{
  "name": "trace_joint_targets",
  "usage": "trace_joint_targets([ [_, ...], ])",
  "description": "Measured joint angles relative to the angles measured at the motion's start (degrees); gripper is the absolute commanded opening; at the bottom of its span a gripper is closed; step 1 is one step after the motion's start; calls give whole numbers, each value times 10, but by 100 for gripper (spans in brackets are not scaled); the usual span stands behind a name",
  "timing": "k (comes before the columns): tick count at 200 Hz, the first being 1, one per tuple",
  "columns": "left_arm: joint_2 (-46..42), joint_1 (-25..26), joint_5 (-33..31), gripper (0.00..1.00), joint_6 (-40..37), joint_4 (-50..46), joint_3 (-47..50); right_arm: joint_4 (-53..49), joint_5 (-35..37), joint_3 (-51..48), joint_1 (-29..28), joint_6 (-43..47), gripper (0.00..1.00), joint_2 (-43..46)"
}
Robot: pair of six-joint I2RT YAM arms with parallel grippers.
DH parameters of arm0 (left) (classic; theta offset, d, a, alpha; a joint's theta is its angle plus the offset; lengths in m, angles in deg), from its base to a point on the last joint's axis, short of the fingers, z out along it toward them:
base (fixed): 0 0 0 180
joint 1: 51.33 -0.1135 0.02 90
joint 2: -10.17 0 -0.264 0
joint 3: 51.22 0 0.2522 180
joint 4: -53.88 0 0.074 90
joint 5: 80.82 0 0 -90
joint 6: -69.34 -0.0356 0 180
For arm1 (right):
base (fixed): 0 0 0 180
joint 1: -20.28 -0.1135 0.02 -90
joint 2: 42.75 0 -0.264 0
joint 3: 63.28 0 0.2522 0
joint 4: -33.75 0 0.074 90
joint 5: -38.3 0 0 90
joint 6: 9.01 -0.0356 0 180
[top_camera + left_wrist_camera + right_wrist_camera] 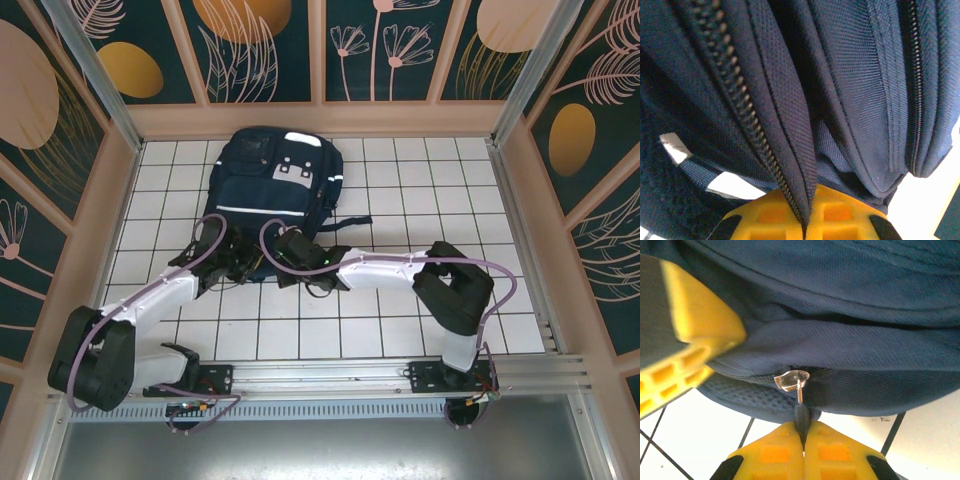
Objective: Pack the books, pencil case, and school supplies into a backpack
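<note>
The white tiled table [440,190] sets the stage, and the big navy backpack [275,175] lies flat on it at the far middle, striped face up, near end turned toward the robot. Both arms are reaching in over that near end, the left arm [160,295] slanting up from its corner and the right arm [385,270] stretching across from the other side, so the two wrists meet close together at the bag's edge. It looks like a two-handed zip job, one hand to anchor and one to pull. In its wrist view the left gripper [807,222] has its yellow fingers pressed together on a fold of navy fabric that carries a row of zipper teeth [732,87]; by the look of it, that pinch holds the cloth taut so the zip can run instead of bunching. The right gripper [803,447] is likewise clamped tight, pinching the small dark pull tab [801,417] that hangs from the shiny metal slider [791,379] just above its fingertips. How far this zip is still open is hard to call from so close. The job reads as late: no books or supplies are left on the table, and the bag is being zipped shut.
</note>
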Motion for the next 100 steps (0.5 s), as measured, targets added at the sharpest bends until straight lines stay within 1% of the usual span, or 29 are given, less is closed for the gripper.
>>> trace_joint_targets([
  [18,-30,-17,0,0,-3,-17,3,6,4,-13,9,0,0,14],
  [37,-63,-55,9,0,-14,-40,7,10,14,-33,36,3,0,31],
  [68,-95,-119,40,0,-50,-74,8,14,24,-63,116,20,0,49],
  [100,-104,-158,65,0,-93,-121,-2,22,28,-63,188,50,0,47],
])
